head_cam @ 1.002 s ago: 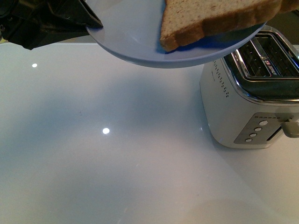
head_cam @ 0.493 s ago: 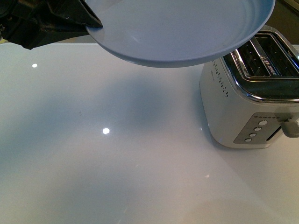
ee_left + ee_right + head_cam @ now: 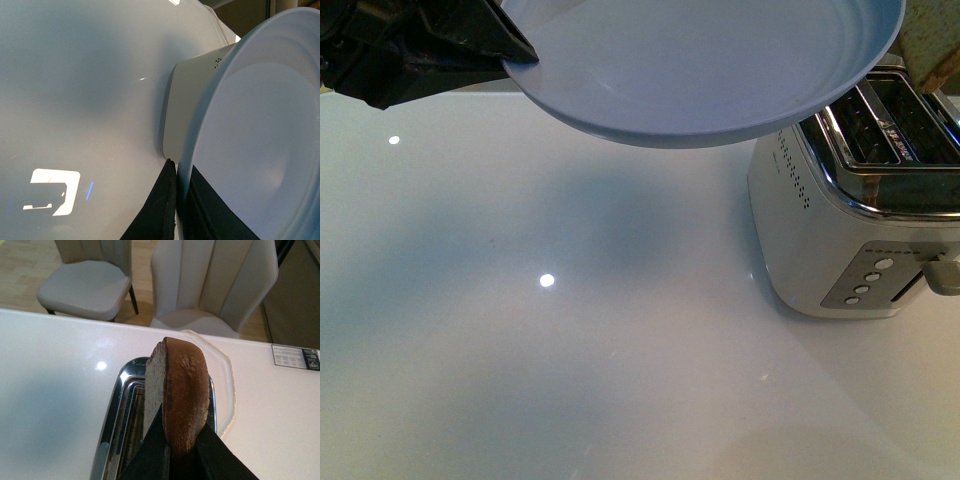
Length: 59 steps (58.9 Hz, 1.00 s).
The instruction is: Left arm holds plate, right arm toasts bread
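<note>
Black right gripper [image 3: 182, 421] pinches bread [image 3: 184, 385]; left gripper [image 3: 181, 172] clamps plate [image 3: 260, 125] rim.

Pale chairs [image 3: 215, 285] stand on a wooden floor [image 3: 20, 265].

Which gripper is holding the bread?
The right gripper, pinching the bread on edge above the toaster; the left gripper clamps only the empty plate.

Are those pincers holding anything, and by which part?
Left pincer clamps the plate by its rim. Right pincer pinches the bread slice at one end, holding it on edge over the toaster.
</note>
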Available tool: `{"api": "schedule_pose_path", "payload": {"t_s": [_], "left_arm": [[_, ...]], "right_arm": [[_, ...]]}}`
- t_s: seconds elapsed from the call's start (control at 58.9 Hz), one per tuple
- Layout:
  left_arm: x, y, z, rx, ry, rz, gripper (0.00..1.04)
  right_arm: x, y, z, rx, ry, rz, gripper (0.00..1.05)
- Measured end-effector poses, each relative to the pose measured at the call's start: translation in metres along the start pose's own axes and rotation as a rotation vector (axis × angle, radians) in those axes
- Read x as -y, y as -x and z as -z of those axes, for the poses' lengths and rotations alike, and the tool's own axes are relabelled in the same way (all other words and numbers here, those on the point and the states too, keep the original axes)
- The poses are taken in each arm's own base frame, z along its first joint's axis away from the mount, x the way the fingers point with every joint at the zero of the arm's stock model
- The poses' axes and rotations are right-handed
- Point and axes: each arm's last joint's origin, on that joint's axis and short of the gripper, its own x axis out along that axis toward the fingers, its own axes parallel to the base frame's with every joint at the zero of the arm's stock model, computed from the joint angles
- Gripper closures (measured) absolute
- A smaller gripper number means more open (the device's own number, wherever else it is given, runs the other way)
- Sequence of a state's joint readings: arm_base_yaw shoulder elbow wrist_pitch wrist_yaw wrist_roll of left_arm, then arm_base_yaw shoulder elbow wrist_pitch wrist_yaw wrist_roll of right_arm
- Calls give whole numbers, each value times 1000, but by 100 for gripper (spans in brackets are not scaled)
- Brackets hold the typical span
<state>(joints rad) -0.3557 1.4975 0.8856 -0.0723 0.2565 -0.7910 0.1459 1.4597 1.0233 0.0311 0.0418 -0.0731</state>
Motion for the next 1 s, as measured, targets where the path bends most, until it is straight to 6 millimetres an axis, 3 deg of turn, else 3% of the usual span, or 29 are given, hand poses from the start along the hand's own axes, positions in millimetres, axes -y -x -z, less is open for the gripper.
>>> {"api": "schedule_pose_path", "payload": {"t_s": [0.357,0.731,1.002], "left_arm": [[0,0,0,-2,2,3,102],[-3,0,-1,-5,7,-1,102],[-5,0,0,-9,11,-2,102]], "right_arm": [[-17,-16,17,-70,21,-19,101],[-21,-30,43,-134,12,-10,101],[-21,-35,50,-160,14,4,101]]}}
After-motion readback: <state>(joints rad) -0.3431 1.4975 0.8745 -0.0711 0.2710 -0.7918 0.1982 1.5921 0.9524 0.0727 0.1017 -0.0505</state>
